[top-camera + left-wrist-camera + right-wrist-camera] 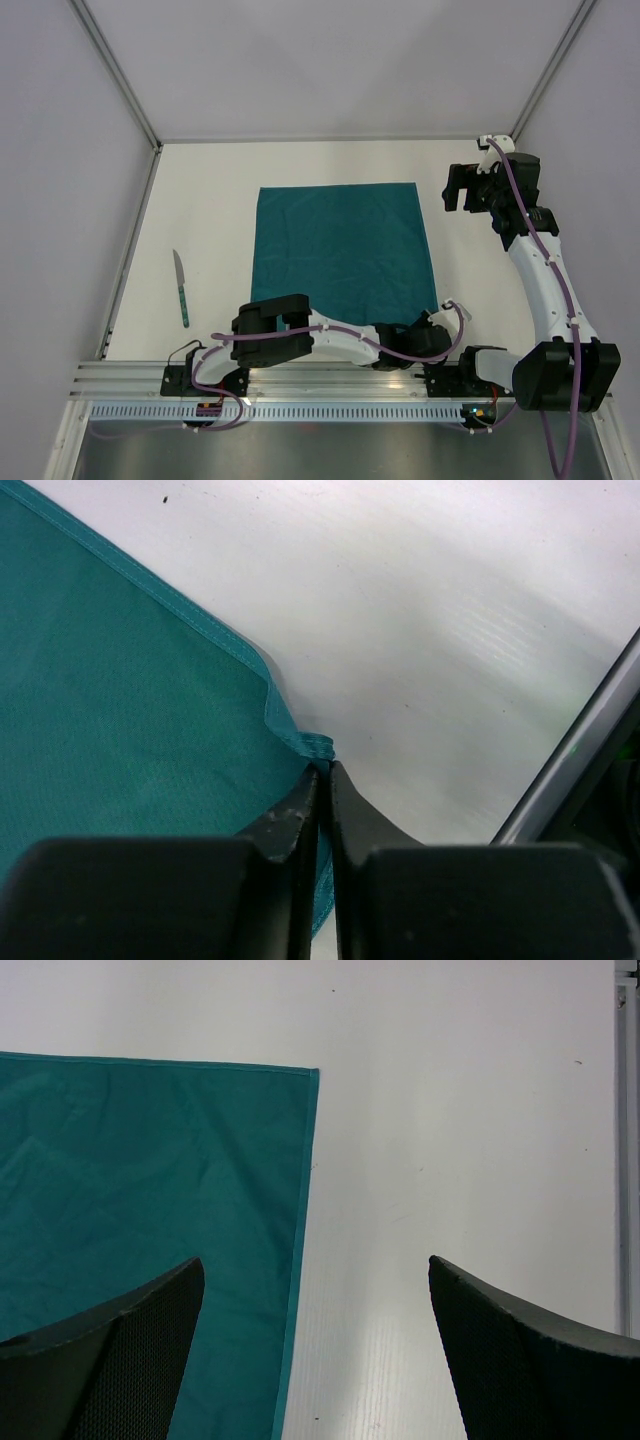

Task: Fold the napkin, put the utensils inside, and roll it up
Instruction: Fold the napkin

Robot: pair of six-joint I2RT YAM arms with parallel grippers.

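The teal napkin [340,250] lies spread flat in the middle of the white table. My left arm reaches across the near edge to the napkin's near right corner. There my left gripper [433,322] is shut on the cloth. In the left wrist view its fingertips [325,770] pinch the hemmed corner of the napkin [120,710], and the hem is bunched just ahead of them. My right gripper [462,190] hangs open beside the far right corner. Its fingers [315,1265] are well above the table to the right of the napkin [150,1170] and hold nothing. One utensil, a knife [181,288], lies apart on the left.
A metal rail [300,375] runs along the near edge under the arm bases. Grey walls with metal frame posts [125,95] close the table at the left, back and right. Bare table [210,220] lies between knife and napkin.
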